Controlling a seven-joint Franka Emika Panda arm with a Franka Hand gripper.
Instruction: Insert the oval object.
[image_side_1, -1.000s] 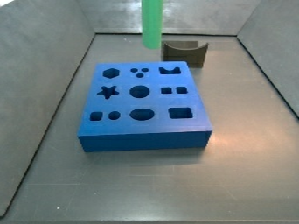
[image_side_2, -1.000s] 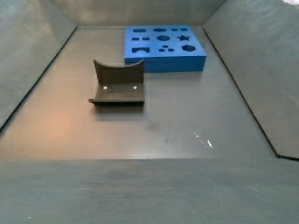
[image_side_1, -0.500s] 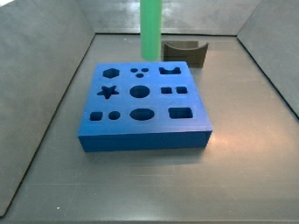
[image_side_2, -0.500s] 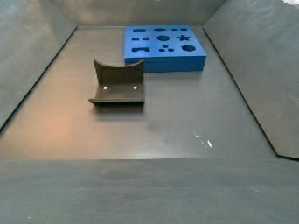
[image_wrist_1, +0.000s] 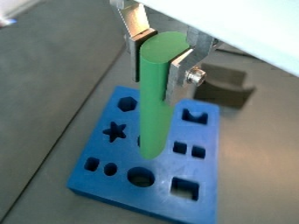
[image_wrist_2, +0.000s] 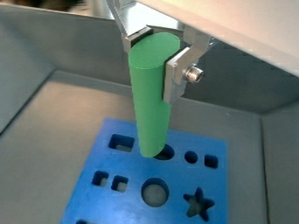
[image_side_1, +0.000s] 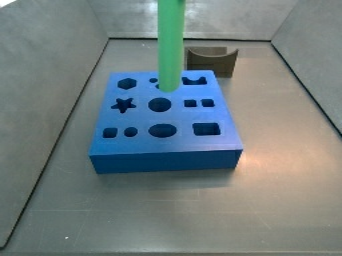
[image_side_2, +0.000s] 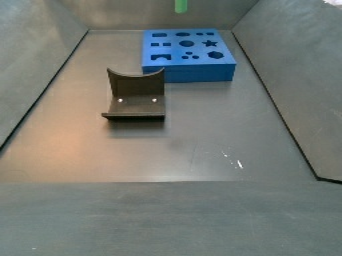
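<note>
The gripper (image_wrist_1: 162, 51), two flat silver plate fingers (image_wrist_1: 183, 66) with dark pads, pinches the top of the long bright green oval peg (image_wrist_1: 156, 96); both wrist views show the plates pressed on the peg's sides (image_wrist_2: 152, 92). The peg hangs upright below the gripper, its lower tip above the blue block with shaped cut-outs (image_wrist_1: 122, 171), not yet in any hole. In a side view the peg (image_side_1: 170, 42) stands over the block's (image_side_1: 167, 140) rear-centre rows, with the tip near the three small round holes. Gripper body is out of frame there.

The target, by judgement, is the wide oval hole (image_side_1: 162, 130) in the front row of the block, ahead of the tip. The round hole (image_side_1: 159, 104) sits between the two and is easy to mistake for it.

To do this step well: carry the peg further over the block until the tip is centred above the oval hole, keep it vertical, and match the peg's long axis to the hole's long axis before lowering. Whether the axes already match cannot be told. Lower slowly; a tight fit could jam or shove the block. Hold the squeeze until the peg seats.

The dark grey curved piece (image_side_1: 211, 60) sits on the floor beyond the block, clear of the path. In a side view only the peg's tip (image_side_2: 182, 6) shows at the top edge.
</note>
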